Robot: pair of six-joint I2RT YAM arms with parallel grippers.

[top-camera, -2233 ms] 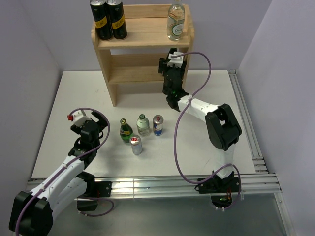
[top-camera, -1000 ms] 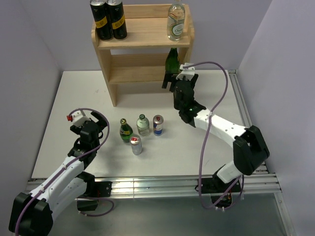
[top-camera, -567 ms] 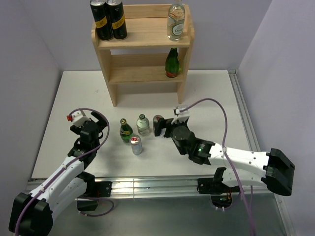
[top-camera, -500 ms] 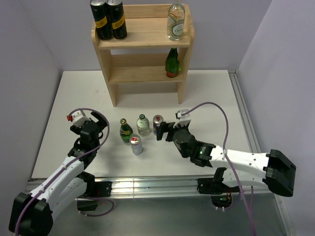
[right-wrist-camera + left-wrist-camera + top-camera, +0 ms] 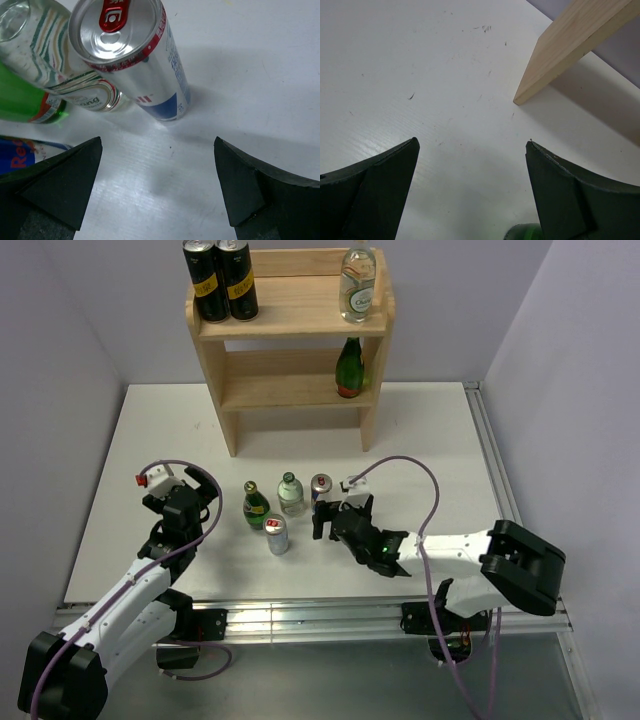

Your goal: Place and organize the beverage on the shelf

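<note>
The pale wood shelf (image 5: 290,315) stands at the back of the table. Its top tier holds two black cans (image 5: 222,280) and a clear bottle (image 5: 358,285). A green bottle (image 5: 349,368) stands on the middle tier at the right. On the table stand a green bottle (image 5: 256,505), a clear bottle (image 5: 290,494), a silver-blue can (image 5: 321,490) and a second can (image 5: 277,535). My right gripper (image 5: 335,510) is open and empty, low, just right of the silver-blue can (image 5: 135,55), which lies ahead of my right gripper (image 5: 157,150). My left gripper (image 5: 190,485) is open and empty, left of the bottles.
The shelf's side panel foot (image 5: 560,55) shows in the left wrist view, with a green bottle's base (image 5: 525,232) at the bottom edge between the open fingers of my left gripper (image 5: 471,145). Purple walls close the table at left, right and back. An aluminium rail (image 5: 500,490) runs along the right edge.
My right gripper left the green bottle on the middle tier, pulled back from the shelf, came down to the table and closed in on the silver-blue can. The left arm has not moved.
</note>
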